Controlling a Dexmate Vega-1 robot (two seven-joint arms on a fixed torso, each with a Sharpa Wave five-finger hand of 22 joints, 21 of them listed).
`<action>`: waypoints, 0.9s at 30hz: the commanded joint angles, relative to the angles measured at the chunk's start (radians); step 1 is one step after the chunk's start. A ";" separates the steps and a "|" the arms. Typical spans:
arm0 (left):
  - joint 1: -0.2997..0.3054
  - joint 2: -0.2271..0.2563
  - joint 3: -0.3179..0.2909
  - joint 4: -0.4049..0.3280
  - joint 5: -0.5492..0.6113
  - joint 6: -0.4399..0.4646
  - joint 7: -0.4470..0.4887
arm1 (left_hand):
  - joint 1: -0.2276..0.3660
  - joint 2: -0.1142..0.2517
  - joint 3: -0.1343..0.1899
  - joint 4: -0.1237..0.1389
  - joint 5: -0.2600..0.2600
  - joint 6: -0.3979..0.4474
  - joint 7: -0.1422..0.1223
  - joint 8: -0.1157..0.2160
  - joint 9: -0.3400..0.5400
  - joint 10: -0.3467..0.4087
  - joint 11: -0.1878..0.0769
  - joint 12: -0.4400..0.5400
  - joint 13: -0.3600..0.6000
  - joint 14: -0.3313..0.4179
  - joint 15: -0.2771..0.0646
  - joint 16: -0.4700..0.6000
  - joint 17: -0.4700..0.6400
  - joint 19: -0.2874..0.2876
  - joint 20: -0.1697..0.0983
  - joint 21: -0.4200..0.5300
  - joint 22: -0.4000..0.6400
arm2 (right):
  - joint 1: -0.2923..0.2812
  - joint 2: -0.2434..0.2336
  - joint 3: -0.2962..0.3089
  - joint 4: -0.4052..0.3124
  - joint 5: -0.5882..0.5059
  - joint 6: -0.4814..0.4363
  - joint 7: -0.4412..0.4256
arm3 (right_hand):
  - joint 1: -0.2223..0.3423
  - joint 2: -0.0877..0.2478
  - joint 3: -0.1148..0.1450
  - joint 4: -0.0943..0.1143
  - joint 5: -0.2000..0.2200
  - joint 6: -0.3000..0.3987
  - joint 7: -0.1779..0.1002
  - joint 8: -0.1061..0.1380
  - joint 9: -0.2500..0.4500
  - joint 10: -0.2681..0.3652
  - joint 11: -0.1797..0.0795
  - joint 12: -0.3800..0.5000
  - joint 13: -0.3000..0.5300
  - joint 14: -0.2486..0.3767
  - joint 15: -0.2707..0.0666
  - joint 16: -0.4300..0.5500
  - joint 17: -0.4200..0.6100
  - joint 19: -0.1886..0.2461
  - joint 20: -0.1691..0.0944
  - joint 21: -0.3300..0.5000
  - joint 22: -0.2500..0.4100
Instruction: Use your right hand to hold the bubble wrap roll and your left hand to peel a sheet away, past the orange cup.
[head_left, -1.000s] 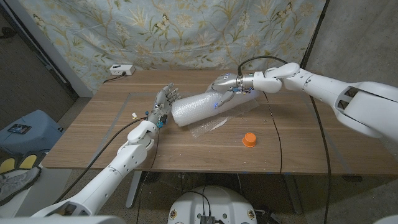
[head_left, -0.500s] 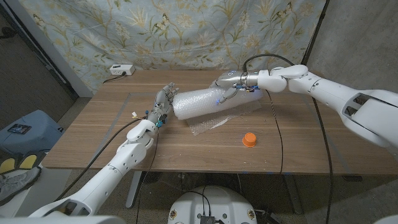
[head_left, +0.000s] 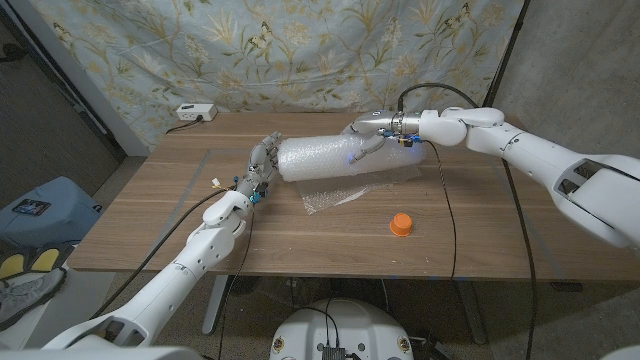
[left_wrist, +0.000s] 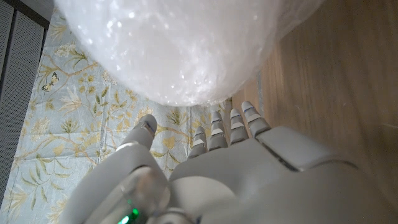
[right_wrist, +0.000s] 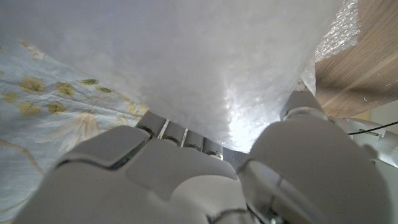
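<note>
Translucent white, the cylindrical bubble wrap roll (head_left: 325, 157) lies lengthwise above the middle of the brown wooden table (head_left: 150, 220), with a loose sheet of wrap (head_left: 335, 197) trailing onto the wood beneath it. At the roll's right end the right hand (head_left: 368, 135) grips it, fingers (right_wrist: 180, 134) and thumb wrapped around the plastic in the right wrist view. At the roll's left end the left hand (head_left: 258, 170) stands with fingers (left_wrist: 230, 121) apart and extended, holding nothing, just beside the wrap. A small orange plastic cup (head_left: 401, 223) stands on the table nearer the front edge, apart from the roll.
</note>
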 joint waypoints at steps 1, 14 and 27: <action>-0.001 -0.002 0.000 0.002 -0.004 0.006 -0.006 | -0.007 -0.002 0.006 -0.002 0.005 0.011 -0.001 0.001 0.002 0.003 0.005 0.003 0.003 0.005 0.001 -0.004 0.006 0.005 0.003 0.002 0.003 | -0.038 -0.005 0.061 -0.024 0.101 -0.020 0.105 | 0.012 0.011 -0.006 -0.004 -0.006 0.053 -0.040 -0.001 0.005 0.007 0.006 0.002 0.004 -0.005 -0.103 0.006 0.004 0.000 0.008 -0.004 0.004; -0.003 -0.006 0.003 0.004 -0.004 0.005 -0.010 | -0.009 -0.003 0.008 -0.002 0.005 0.011 -0.001 0.000 0.002 0.003 0.004 0.002 0.004 0.007 0.000 -0.006 0.006 0.006 0.004 0.000 0.003 | -0.091 -0.032 0.120 -0.094 0.175 -0.093 0.157 | 0.019 0.017 -0.015 -0.003 -0.017 0.070 -0.030 -0.002 0.005 0.027 0.010 0.008 0.003 0.011 -0.101 0.017 0.012 0.006 0.012 -0.004 0.004; -0.012 -0.013 0.005 0.021 -0.007 0.003 -0.022 | -0.011 -0.004 0.011 -0.003 0.005 0.011 -0.001 0.000 0.002 0.003 0.004 0.001 0.006 0.009 0.000 -0.007 0.006 0.007 0.004 -0.001 0.003 | -0.168 -0.075 0.193 -0.217 0.287 -0.213 0.227 | 0.024 0.019 -0.023 -0.003 -0.029 0.084 -0.023 -0.005 0.005 0.041 0.011 0.013 0.002 0.032 -0.090 0.030 0.019 0.021 0.016 0.000 0.005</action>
